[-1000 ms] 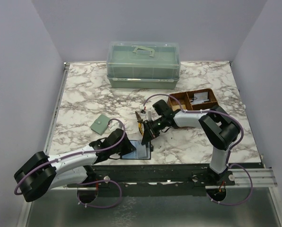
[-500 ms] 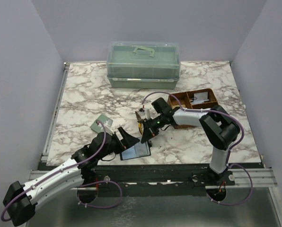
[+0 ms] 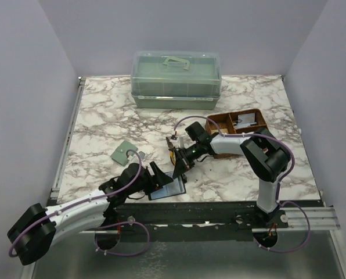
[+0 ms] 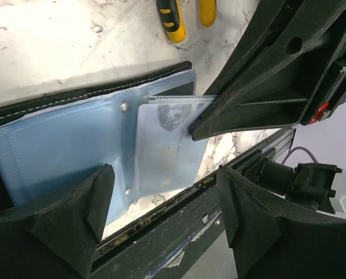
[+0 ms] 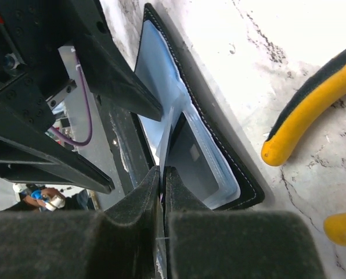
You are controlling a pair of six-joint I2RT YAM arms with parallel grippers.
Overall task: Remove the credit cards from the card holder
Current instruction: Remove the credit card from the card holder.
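Note:
The black card holder (image 3: 168, 188) lies open at the table's near edge, its blue-grey sleeves (image 4: 62, 145) facing up. My right gripper (image 3: 179, 167) is shut on the edge of a pale grey credit card (image 4: 168, 148), which stands up from the sleeves (image 5: 164, 125). Whether sleeve film is pinched with it I cannot tell. A darker credit card (image 5: 190, 154) sits in the pocket behind. My left gripper (image 3: 157, 177) is open over the holder. Its fingers (image 4: 68, 215) straddle the holder's near edge without touching it.
Yellow-handled pliers (image 3: 173, 152) lie just behind the holder, close to my right wrist. A sage-green wallet (image 3: 123, 152) is to the left, a brown tray (image 3: 237, 124) to the right, and a green lidded box (image 3: 176, 78) at the back. The table's metal front rail (image 4: 179, 221) runs under my left fingers.
My left gripper has opened and let go of the card holder, and its arm has shifted. My right gripper has stayed shut at the holder's right side.

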